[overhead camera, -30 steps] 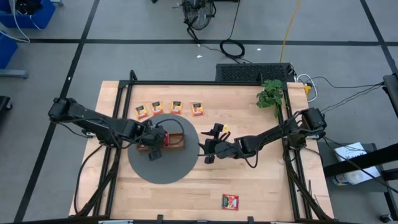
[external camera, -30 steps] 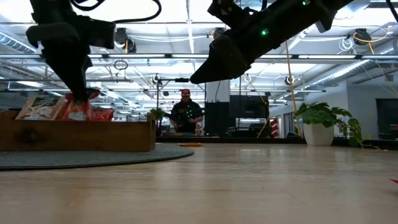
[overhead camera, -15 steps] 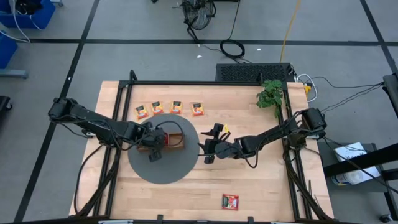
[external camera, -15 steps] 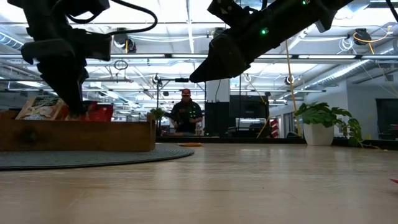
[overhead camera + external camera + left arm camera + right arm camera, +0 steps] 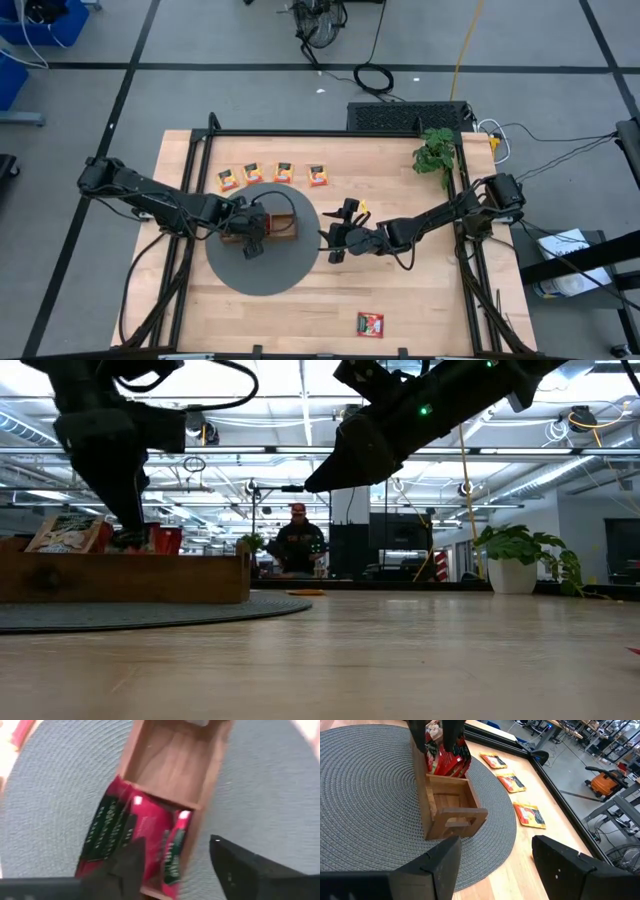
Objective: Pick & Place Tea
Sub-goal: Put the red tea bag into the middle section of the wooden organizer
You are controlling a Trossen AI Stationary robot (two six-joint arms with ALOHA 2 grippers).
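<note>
Left gripper (image 5: 172, 865), spread, hangs over red-and-green tea packets (image 5: 145, 837) standing in the brown wooden tray (image 5: 212, 770); its empty compartment lies beyond. Right gripper (image 5: 495, 852), spread, faces the tray's end.

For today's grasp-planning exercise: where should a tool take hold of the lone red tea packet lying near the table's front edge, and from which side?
The red tea packet lies flat on the bare wooden table, apart from everything else. Being thin and flat, it is probably best approached from straight above, the fingers pinching across two opposite edges, likely after tipping one edge up.
</note>
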